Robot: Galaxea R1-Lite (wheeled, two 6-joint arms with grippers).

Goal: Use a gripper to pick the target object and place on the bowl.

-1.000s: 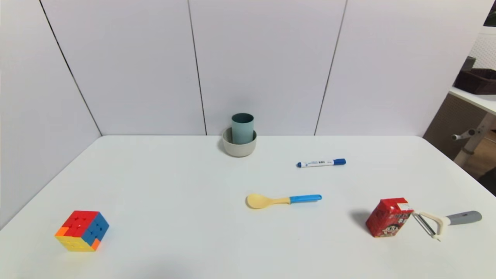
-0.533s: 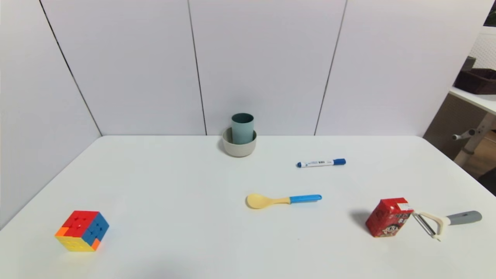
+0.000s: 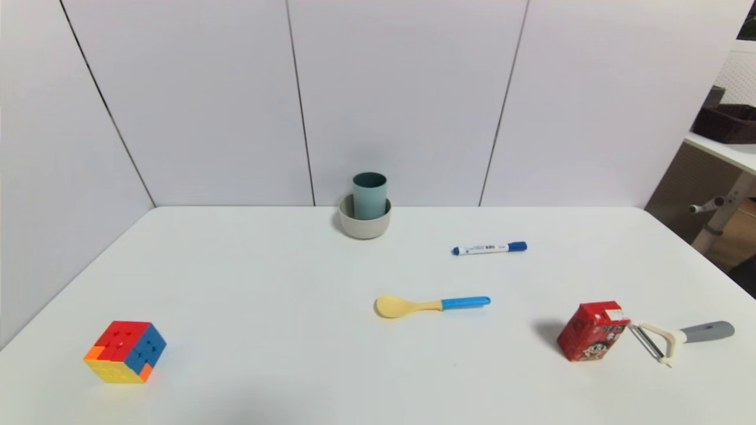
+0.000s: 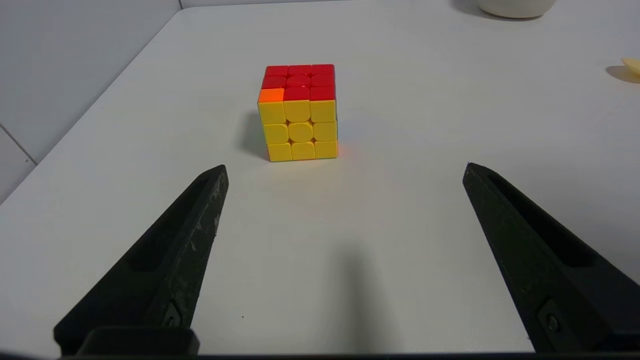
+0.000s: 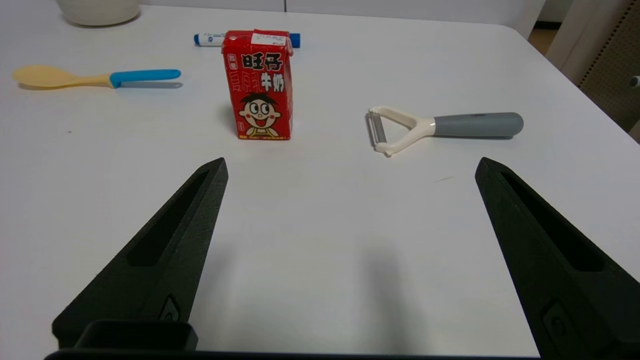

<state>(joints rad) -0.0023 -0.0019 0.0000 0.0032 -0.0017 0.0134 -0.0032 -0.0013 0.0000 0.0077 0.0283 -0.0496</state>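
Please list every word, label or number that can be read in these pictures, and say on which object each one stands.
"旺仔" and "牛奶": large characters on the front of the red drink carton with a cartoon face.
White label on the carton's top: too small to read.
Print on the white marker with blue caps: too small to read.
Nothing else carries text.

The small red cardboard drink carton (image 5: 260, 85) with a cartoon boy's face carries large Chinese characters on its front: 旺仔 above 牛奶. A white sticker on its top bears print too small to read. The white marker pen with blue ends (image 3: 489, 248) has a label, illegible.
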